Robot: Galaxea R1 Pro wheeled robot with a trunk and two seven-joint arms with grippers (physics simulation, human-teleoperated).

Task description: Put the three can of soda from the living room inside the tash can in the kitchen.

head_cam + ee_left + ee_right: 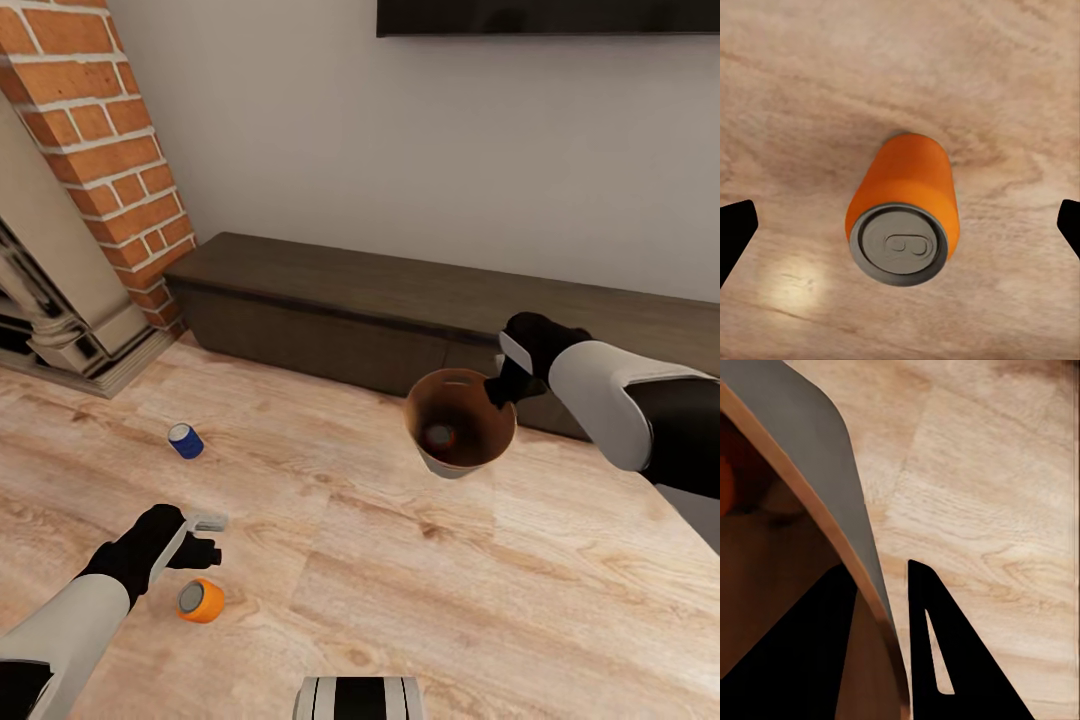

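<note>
orange can (902, 210) standing between spread fingers (735, 229) (left wrist)

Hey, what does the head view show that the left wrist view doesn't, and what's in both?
Head view alone: the blue can standing on the floor, the bin gripped at its rim by the right end effector with a can inside, the cabinet, the fireplace. Left wrist view alone: the orange can's pull tab close up. Both: that orange can on the wood floor by the open left end effector.

We are seeing the black wall TV (548, 17) being cut off by the head view's top edge. Inside the tash can (460, 425), a can (440, 436) is looking reddish orange.
</note>
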